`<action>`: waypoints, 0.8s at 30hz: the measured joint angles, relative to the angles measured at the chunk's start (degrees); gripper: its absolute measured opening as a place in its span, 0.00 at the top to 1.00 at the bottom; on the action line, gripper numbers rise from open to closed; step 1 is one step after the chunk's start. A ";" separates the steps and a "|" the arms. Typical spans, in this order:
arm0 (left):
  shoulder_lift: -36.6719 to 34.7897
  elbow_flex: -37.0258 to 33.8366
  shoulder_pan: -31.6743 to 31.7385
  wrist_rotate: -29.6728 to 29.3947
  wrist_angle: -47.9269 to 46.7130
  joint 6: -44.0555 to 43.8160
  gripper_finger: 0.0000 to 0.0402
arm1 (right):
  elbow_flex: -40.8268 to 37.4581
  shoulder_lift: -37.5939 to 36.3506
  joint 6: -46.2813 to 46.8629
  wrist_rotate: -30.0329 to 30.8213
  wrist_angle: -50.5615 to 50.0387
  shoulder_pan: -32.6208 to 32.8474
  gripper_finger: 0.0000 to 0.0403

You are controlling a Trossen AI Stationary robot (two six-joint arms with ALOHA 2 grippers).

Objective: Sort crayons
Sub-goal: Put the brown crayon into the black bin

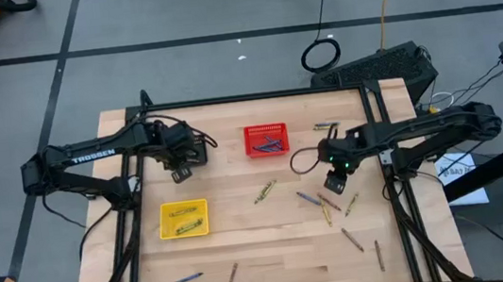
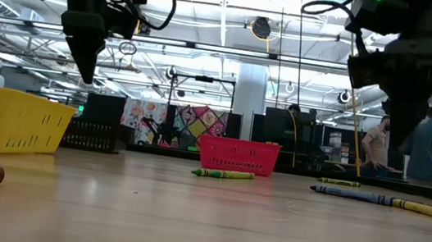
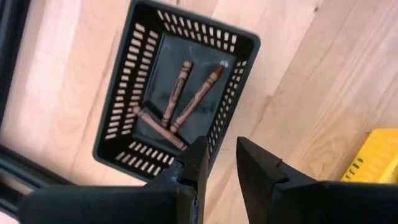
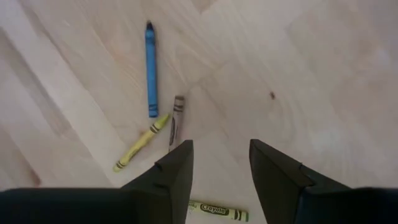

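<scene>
the light wooden table (image 1: 274,252) is shown from above, with both dark arms held over it. three small mesh baskets are set toward its far half: a yellow mesh basket (image 1: 184,219) in which yellow-green sticks are seen, a red mesh basket (image 1: 266,139) in which a few blue sticks lie, and a black mesh basket (image 3: 177,93) in which three brown paper-wrapped crayons (image 3: 186,93) rest. the sorting is judged to be partly done. loose crayons (image 1: 331,210) remain scattered on the bare wood, mostly near the right side, with a blue one (image 1: 188,279) and a brown one (image 1: 232,276) near the front edge and a yellow-green one (image 1: 265,193) at the centre.

the left hand (image 3: 221,158) is held above the black basket's near wall, fingers narrowly apart, nothing between them. the right hand (image 4: 221,162) is held over a blue, a brown and a yellow crayon, fingers moderately apart and empty; a further yellow-green crayon (image 4: 217,211) lies beneath it.
</scene>
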 joint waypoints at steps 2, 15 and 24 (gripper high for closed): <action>-0.40 0.00 0.15 -0.04 0.04 0.78 0.81 | 0.00 2.06 0.98 0.89 0.29 1.70 0.63; -0.45 0.00 0.46 -0.74 -4.31 1.96 0.81 | 0.09 12.58 13.83 1.14 7.03 9.75 0.63; -0.45 0.00 0.46 -1.02 -4.48 1.90 0.81 | 0.09 15.50 19.97 1.08 8.08 16.47 0.63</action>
